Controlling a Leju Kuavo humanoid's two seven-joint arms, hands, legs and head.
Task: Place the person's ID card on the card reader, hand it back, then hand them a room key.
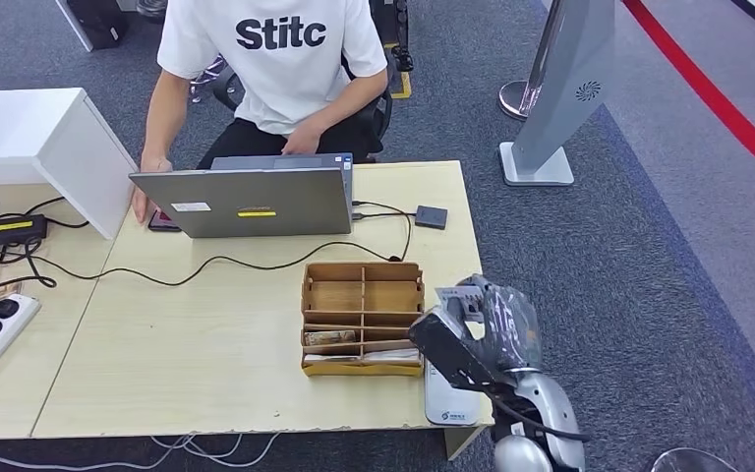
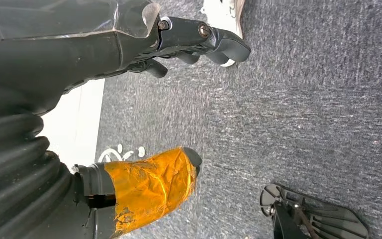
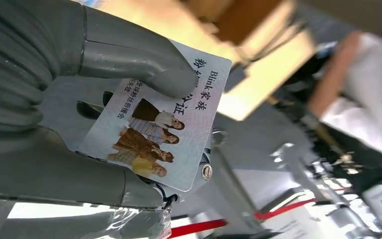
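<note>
Grey carpet surrounds a pale wooden worktop where a person in a white T-shirt sits behind an open grey laptop. At the near right corner, the right robot hand is clamped on a white printed ID card, pinched between thumb and fingers. A white flat card reader lies just below and beside that hand, next to the brown compartmented wooden tray, so this arm is plainly the nearer one. The card's long axis runs roughly sideways across the table. The left robot hand hangs over the carpet, fingers apart, holding nothing.
</note>
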